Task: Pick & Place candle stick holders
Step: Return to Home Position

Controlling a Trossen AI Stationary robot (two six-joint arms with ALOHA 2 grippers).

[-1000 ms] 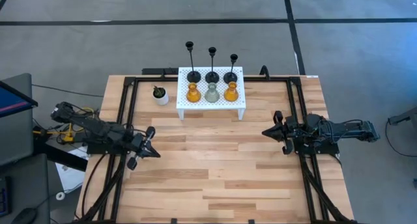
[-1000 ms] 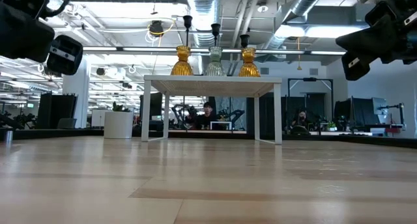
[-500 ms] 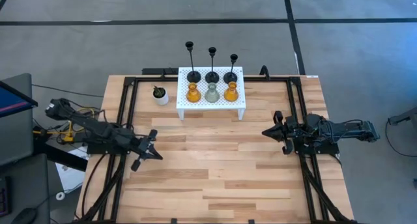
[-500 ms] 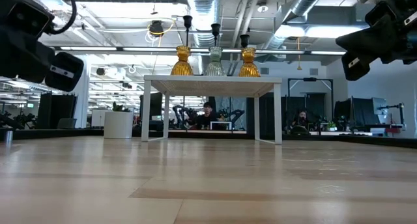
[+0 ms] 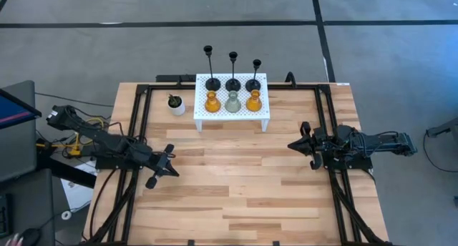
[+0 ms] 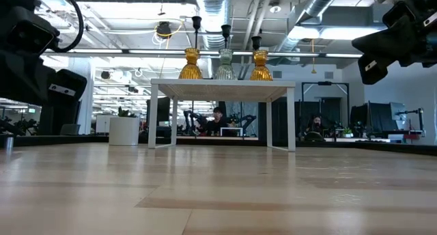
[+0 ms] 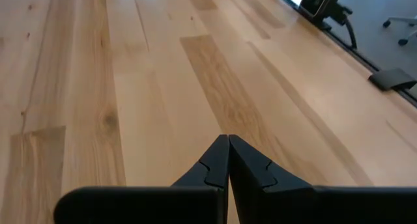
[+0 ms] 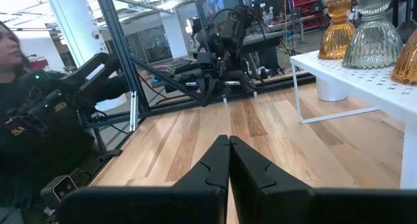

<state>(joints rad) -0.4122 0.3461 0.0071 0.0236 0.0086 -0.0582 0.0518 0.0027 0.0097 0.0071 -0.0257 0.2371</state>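
Three black thin-stemmed candle stick holders stand in a row at the back of the white perforated stand. In front of them stand two amber glass holders with a clear-grey one between. My left gripper is shut and empty over the table's left part, pointing right. My right gripper is shut and empty over the right part, pointing left. The left arm shows in the low view, the right arm too.
A small white pot with a green plant stands left of the stand. Black frame rails run along the table's left and right sides. A person shows beyond the table in the right wrist view. Bare wood lies between the arms.
My left gripper has come down somewhat, still shut. The holders and my right arm have stayed where they were.
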